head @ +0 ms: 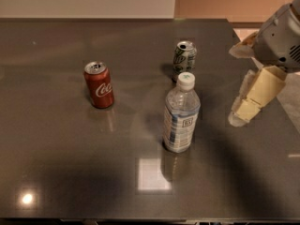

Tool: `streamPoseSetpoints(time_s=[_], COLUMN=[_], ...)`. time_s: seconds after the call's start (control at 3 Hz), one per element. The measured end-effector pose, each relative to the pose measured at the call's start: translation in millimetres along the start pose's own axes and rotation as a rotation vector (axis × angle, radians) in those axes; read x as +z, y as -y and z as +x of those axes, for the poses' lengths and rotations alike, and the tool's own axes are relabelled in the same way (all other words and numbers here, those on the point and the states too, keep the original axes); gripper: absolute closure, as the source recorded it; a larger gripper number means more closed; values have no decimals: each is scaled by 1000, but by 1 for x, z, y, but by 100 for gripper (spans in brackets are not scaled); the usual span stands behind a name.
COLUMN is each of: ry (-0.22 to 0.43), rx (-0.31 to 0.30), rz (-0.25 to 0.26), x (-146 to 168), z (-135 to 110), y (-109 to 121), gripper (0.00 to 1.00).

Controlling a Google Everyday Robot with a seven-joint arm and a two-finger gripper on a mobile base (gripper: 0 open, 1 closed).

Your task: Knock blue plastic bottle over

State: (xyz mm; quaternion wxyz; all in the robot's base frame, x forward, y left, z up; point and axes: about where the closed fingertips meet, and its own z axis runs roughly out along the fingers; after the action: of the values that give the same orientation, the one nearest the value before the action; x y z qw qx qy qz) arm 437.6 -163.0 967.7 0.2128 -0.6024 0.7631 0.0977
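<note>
- Gripper [241, 112] hangs off to the right of the blue plastic bottle [181, 114], not touching it, with a stretch of bare tabletop between the two. Its beige tip slants down and toward the bottle's side.
- It is spread wide.
- The grey arm housing [280, 37] it hangs from sits farther right of the bottle and farther back, at the table's right edge.
- The bottle itself stands upright on the dark glossy table [56, 163], with its white cap on top and a pale striped label around its body.
- A green-and-white soda can [184, 56] stands upright just behind the bottle, near it, though I cannot tell whether there is a gap between them.
- A red Coca-Cola can [99, 85] stands upright to the left of the bottle and a little farther back, well apart from it.
- A bright square reflection [152, 174] lies on the tabletop just in front of the bottle, slightly to its left.
</note>
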Motion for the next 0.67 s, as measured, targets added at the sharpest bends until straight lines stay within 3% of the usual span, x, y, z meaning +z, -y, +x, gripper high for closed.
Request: streamPoseSetpoints(time_s=[0.67], ry=[205], rx=[-72], rz=[-152], x=[36], z=[-46], y=[-52], gripper=[0])
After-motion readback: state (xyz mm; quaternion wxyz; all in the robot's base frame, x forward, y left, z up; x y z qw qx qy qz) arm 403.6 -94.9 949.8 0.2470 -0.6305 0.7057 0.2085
